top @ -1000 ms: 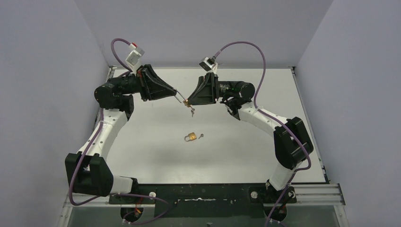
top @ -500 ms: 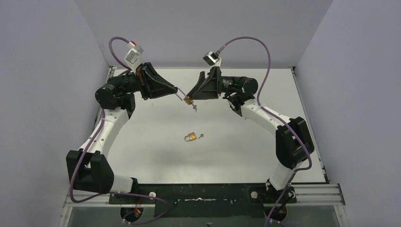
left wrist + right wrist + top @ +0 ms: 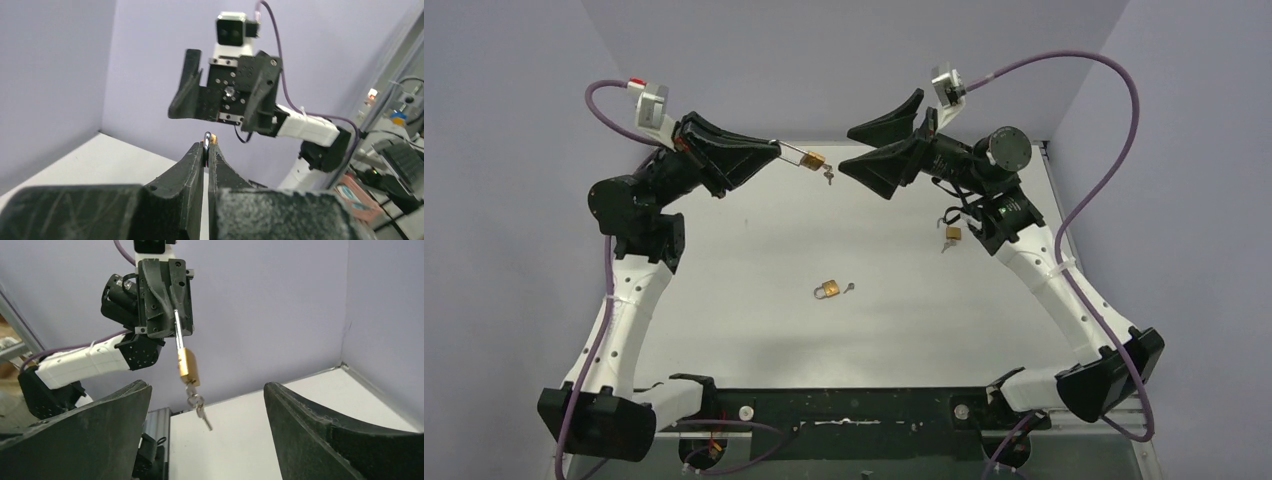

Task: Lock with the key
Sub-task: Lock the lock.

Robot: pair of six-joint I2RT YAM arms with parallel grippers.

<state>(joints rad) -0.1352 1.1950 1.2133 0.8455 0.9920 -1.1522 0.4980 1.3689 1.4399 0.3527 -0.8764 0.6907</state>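
The left claw (image 3: 776,150) is clenched on the shackle (image 3: 177,335) of a brass padlock (image 3: 813,160), which is held just past its tips, high above the counter (image 3: 754,260). A key (image 3: 828,176) is hung just below the padlock. The right claw (image 3: 848,150) is spread wide, faced toward it, apart.

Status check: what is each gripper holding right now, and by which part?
The left gripper pinches the small brass padlock by its steel shackle, with keys hanging below the body. The right gripper is open and holds nothing.
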